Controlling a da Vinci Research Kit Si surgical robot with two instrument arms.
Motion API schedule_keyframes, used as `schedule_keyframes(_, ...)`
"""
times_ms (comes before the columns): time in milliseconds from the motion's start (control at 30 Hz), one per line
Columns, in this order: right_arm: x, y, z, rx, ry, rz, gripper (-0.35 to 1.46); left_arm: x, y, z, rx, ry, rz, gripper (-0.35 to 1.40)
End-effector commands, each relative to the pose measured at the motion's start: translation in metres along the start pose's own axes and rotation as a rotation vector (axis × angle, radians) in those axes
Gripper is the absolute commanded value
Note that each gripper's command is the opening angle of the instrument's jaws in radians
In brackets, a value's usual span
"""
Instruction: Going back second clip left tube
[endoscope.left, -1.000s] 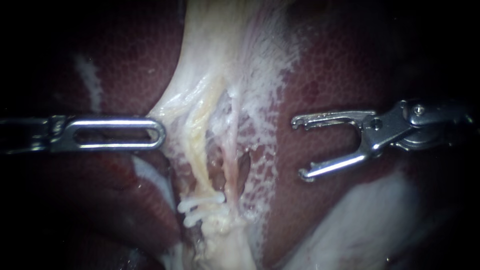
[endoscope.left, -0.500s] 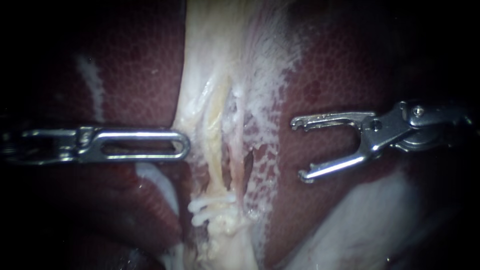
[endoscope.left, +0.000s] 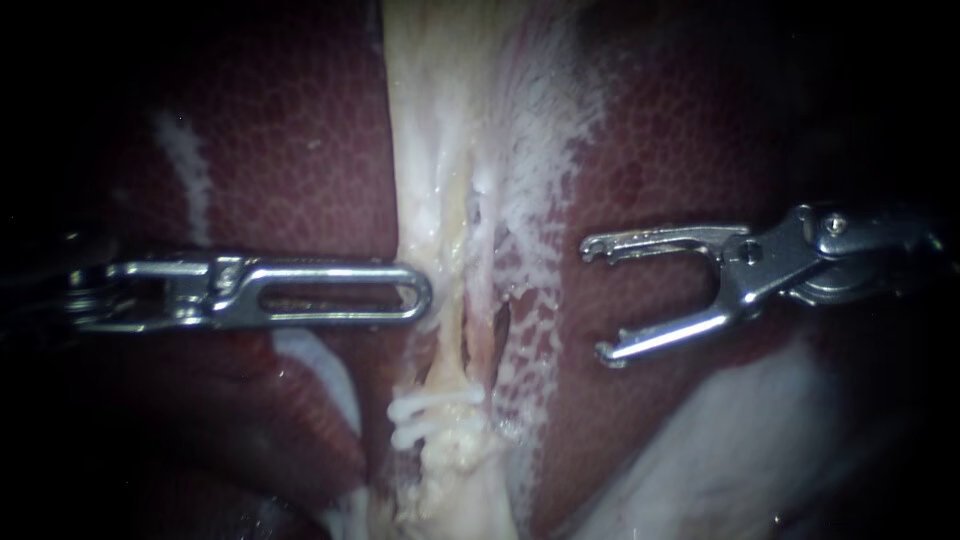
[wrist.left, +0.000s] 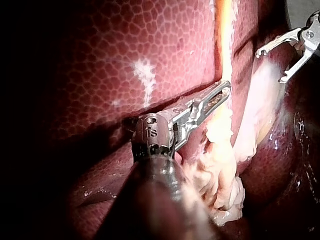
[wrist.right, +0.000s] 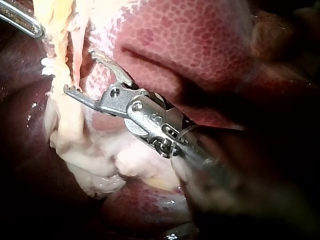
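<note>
The dark red liver (endoscope.left: 300, 150) bears a pale band of tissue (endoscope.left: 440, 120) carrying two white clips (endoscope.left: 440, 400).

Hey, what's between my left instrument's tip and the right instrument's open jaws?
Endoscope view: beside the left instrument lies the pale band of tubes, then web-covered liver before the right instrument. The clips sit lower.
</note>
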Motion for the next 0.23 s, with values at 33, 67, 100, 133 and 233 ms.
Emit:
schedule_keyframes(33,0.0,0.0,-0.0001,0.0,0.0,0.0,0.6,0.0,0.0,0.0,0.001,-0.001,-0.003,-0.35)
schedule_keyframes(67,0.0,0.0,-0.0001,0.0,0.0,0.0,0.6,0.0,0.0,0.0,0.001,-0.001,-0.003,-0.35)
schedule_keyframes(100,0.0,-0.0001,-0.0001,0.0,0.0,0.0,0.6,0.0,0.0,0.0,0.003,0.001,-0.003,-0.35)
schedule_keyframes(133,0.0,-0.0001,-0.0001,0.001,0.0,0.0,0.6,0.0,0.0,0.0,0.003,0.001,-0.003,-0.35)
schedule_keyframes(233,0.0,-0.0001,-0.0002,0.001,0.0,0.0,0.6,0.0,0.0,0.0,0.003,0.001,-0.003,-0.35)
